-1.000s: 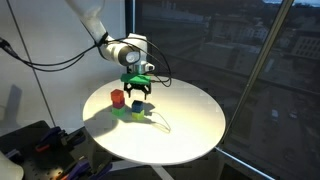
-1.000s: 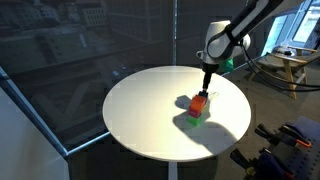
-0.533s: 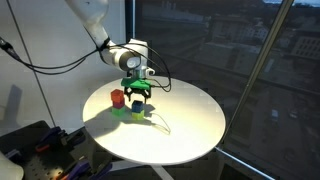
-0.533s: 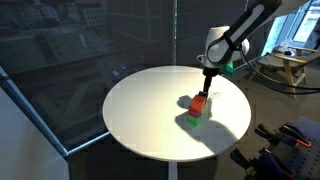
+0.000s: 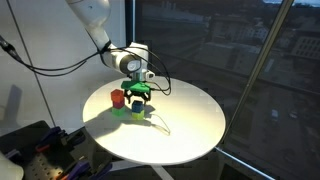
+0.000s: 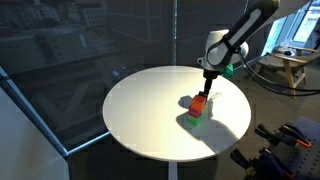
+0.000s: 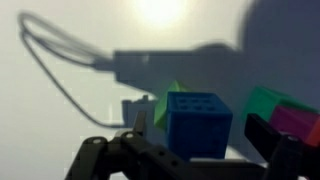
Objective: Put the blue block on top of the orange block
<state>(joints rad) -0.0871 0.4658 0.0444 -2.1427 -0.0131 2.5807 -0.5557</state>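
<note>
In the wrist view the blue block (image 7: 198, 125), a dark blue cube with dimples on top, sits between my gripper's (image 7: 203, 135) two fingers, with a gap on each side. The gripper is open and low over the block cluster in both exterior views (image 5: 138, 97) (image 6: 208, 92). The orange block (image 5: 117, 98) (image 6: 199, 103) stands on another block just beside the gripper. In the wrist view it shows as a reddish cube at the right edge (image 7: 296, 122). The blue block (image 5: 139, 106) is visible under the gripper in exterior view 1.
A green block lies right under the blue one (image 7: 160, 104) (image 7: 266, 100) (image 6: 196, 116). A thin cable shadow (image 5: 160, 122) (image 7: 60, 70) loops across the round white table (image 5: 190, 130) (image 6: 140, 110). Dark windows surround the table.
The gripper has come down a little toward the blocks and now straddles the blue block. The blocks have not moved.
</note>
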